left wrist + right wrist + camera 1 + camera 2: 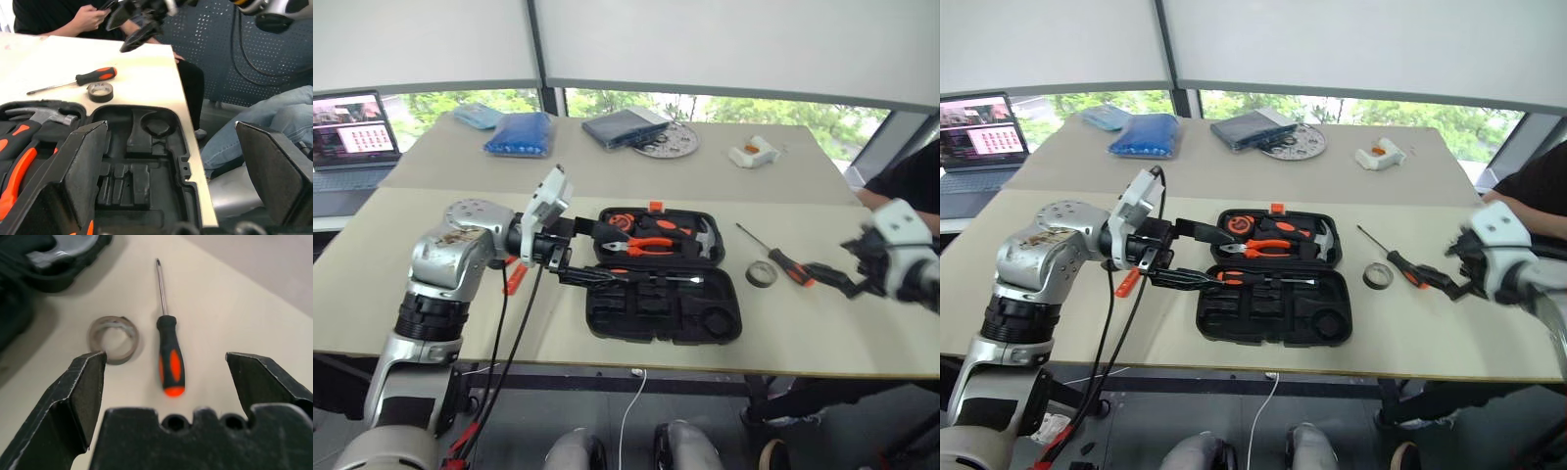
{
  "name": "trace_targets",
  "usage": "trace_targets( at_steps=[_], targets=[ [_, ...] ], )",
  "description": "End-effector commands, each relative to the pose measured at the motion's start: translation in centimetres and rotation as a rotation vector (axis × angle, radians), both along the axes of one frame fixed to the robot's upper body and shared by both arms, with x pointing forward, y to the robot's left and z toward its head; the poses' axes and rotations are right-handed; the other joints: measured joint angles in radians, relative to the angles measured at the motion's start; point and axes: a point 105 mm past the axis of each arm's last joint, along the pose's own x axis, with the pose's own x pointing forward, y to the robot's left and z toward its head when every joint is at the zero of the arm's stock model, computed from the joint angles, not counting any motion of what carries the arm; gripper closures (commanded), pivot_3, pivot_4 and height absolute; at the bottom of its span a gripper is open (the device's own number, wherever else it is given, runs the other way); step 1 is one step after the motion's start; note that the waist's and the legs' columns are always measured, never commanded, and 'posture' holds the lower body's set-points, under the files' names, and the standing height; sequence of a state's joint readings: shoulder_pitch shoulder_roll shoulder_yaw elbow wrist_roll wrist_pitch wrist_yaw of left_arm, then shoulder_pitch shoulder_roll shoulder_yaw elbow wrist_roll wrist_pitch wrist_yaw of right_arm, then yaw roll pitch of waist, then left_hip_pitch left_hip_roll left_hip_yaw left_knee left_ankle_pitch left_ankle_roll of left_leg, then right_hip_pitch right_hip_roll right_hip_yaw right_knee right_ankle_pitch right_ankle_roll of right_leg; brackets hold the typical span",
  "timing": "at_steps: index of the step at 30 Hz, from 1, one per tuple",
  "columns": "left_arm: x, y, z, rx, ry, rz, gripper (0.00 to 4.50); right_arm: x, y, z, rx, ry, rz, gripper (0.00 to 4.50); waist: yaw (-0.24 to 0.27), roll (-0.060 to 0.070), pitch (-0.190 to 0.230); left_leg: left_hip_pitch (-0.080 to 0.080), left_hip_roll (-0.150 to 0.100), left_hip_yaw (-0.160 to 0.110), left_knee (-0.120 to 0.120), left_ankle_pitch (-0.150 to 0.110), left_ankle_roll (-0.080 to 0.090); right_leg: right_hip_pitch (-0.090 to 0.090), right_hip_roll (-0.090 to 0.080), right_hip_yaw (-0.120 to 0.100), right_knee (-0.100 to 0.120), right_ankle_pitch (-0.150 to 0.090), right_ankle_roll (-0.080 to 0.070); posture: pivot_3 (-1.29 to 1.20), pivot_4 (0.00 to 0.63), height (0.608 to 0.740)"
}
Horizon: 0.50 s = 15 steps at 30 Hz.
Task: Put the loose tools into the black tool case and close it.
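The black tool case [607, 323] lies open in the middle of the table, holding pliers [651, 245], a hammer [705, 240] and a screwdriver [1253, 279] in its slots. My left gripper [1209, 258] hangs open and empty above the case's left end, pointing right. To the right of the case lie a dark tape roll [762, 274] and an orange-and-black screwdriver [170, 355]. My right gripper [165, 357] stands open just short of that screwdriver's handle, apart from it. An orange-handled tool [515, 279] lies partly hidden under my left arm.
A laptop sits to the left of the table, and on the far table sit blue bags [519, 135], a dark flat pouch [625, 127], a metal disc [674, 143] and a white-orange item [754, 152]. A person [911, 181] sits at the right edge. Cables [499, 343] dangle from my left arm.
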<state>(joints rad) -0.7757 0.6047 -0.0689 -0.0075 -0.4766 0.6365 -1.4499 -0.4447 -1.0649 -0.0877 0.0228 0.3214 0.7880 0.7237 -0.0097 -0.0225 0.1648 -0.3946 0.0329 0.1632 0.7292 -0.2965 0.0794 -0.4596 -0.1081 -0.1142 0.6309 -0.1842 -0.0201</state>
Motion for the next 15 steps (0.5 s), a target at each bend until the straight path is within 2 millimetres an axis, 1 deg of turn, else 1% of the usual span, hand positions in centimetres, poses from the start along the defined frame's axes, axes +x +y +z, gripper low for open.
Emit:
trace_targets(
  at_steps=[1, 5, 8, 12, 13, 15],
  targets=[
    [-0.6, -0.3, 1.3, -0.024, -0.061, -0.013, 0.01, 2.0, -1.8, -1.0, -0.103, 0.093, -0.072, 0.0, 0.0, 0.0, 0.0, 0.0, 0.0, 0.0, 0.0, 0.0, 0.0, 0.0, 0.0, -0.001, 0.0, 0.0, 0.0, 0.0, 0.15, 0.718],
    [-0.5, -0.2, 1.4, -0.034, -0.073, 0.019, 0.01, 3.5, -3.0, -3.1, -0.057, 0.225, -0.124, 0.0, -0.001, 0.001, 0.0, -0.003, -0.001, 0.001, 0.0, 0.0, 0.0, 0.0, -0.001, -0.008, -0.002, 0.0, 0.0, 0.0, 0.15, 0.718],
    [-0.5, 0.0, 1.3, -0.03, -0.081, 0.037, 0.01, 3.4, -3.2, -4.3, -0.025, 0.315, -0.096, 0.0, 0.0, 0.001, 0.001, -0.004, -0.001, 0.001, 0.0, 0.0, 0.0, 0.0, -0.002, -0.009, -0.002, -0.001, 0.002, 0.0, 0.15, 0.718],
    [-0.3, 0.2, 1.3, -0.03, -0.092, 0.061, 0.01, 3.9, -3.1, -4.8, -0.036, 0.34, -0.063, 0.0, -0.005, 0.003, 0.001, -0.003, -0.001, 0.001, 0.0, 0.0, 0.0, 0.0, -0.002, -0.01, -0.001, -0.002, 0.002, 0.0, 0.15, 0.718],
    [-0.2, 0.3, 1.4, -0.03, -0.093, 0.066, 0.0, 4.1, -3.2, -4.8, -0.037, 0.332, -0.067, 0.52, -0.007, 0.003, 0.001, -0.003, -0.001, 0.001, 0.0, 0.0, 0.0, 0.0, -0.002, -0.01, -0.001, -0.002, 0.002, 0.0, 0.15, 0.718],
    [-0.2, 0.3, 1.4, -0.029, -0.095, 0.07, 0.0, 4.4, -3.2, -4.7, -0.032, 0.322, -0.069, 0.98, -0.009, 0.003, 0.001, -0.002, 0.0, 0.002, 0.0, 0.001, -0.001, 0.0, -0.002, -0.01, 0.0, -0.002, 0.003, 0.0, 0.15, 0.718]
  ],
)
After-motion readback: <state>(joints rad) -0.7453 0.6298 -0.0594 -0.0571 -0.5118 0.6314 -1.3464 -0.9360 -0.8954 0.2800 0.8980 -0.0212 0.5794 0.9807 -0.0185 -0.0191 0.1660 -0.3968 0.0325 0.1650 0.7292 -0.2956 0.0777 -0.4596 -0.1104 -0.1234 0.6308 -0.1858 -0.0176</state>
